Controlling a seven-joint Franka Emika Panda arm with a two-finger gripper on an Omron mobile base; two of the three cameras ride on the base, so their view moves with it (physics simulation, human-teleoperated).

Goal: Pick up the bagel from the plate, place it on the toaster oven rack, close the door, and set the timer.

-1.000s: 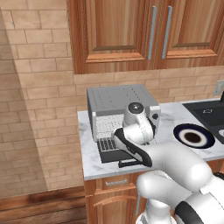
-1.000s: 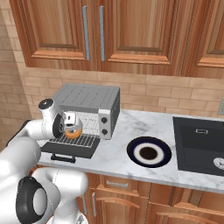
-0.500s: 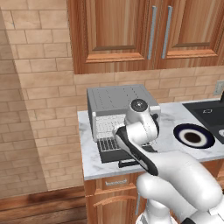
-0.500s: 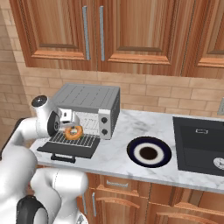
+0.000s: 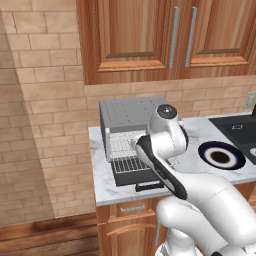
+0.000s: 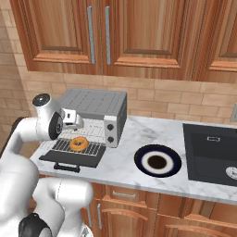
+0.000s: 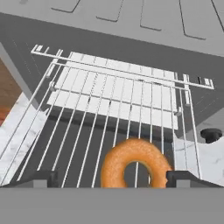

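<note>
The golden-brown bagel (image 7: pixel 135 164) lies flat on the toaster oven rack (image 7: pixel 118 100), which is pulled out over the open door (image 6: pixel 69 159). My gripper (image 7: pixel 116 180) hangs just above it, open, with one fingertip on each side of the ring and not gripping it. From the right base view the bagel (image 6: pixel 78 143) sits near the front of the rack (image 6: pixel 90 147), below my gripper (image 6: pixel 75 124). The dark plate (image 6: pixel 157 162) with its white ring stands bare on the counter to the right. In the left base view my arm hides the bagel; the rack (image 5: pixel 122 147), the door (image 5: pixel 137 175) and the plate (image 5: pixel 221 156) show.
The grey toaster oven (image 6: pixel 95 109) stands against the brick wall, its knobs (image 6: pixel 110 132) on the right of its front. A dark sink basin (image 6: pixel 213 152) lies at the far right. Wooden cabinets (image 6: pixel 115 32) hang overhead. Marble counter (image 6: pixel 122 157) lies between oven and plate.
My gripper has opened and let go of the bagel, which now rests on the rack. The hand has drawn back and up a little from it.
</note>
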